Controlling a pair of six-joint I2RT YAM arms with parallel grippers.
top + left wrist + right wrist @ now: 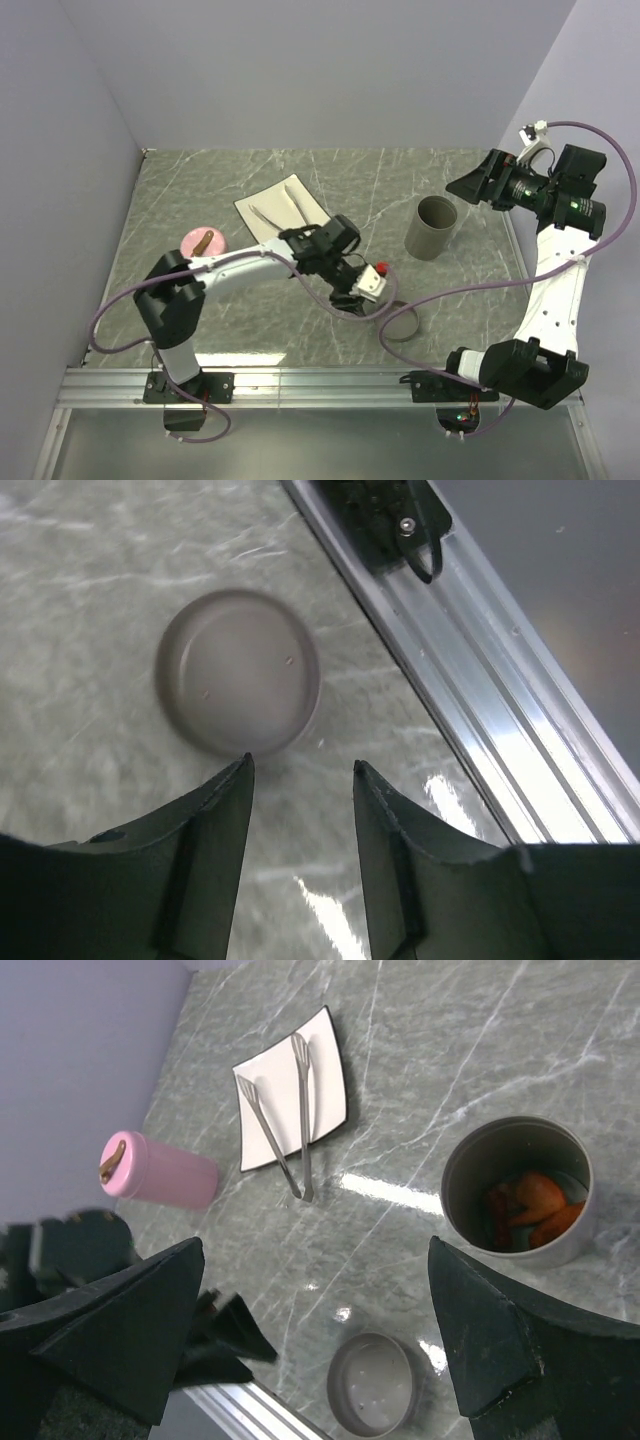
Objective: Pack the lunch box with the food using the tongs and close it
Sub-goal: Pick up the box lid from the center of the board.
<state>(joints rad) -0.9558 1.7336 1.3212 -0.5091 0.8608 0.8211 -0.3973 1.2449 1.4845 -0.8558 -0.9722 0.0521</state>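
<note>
Two grippers, both empty. The left gripper [303, 762] is about half spread with nothing between its fingers, pointing down at the table. The right gripper [316, 1245] is spread wide, held high at the right rear. Orange food [535, 1205] sits inside the grey box [500, 1145]; no white ball is visible. The tongs [302, 1110] lie on the plate [325, 1070], with the joined end hanging off its near edge. Packing looks done and closing is probably what's left. The key relation is that the lid [238, 672] lies flat on the table near the front rail. In the left wrist view it sits just past the left fingertips, a bit left of the gap. The lid is round, so there is no long axis to line up. The box stands well apart from the lid, farther back and to the right. The left arm is much nearer the lid, and the right arm is nearer the box.
</note>
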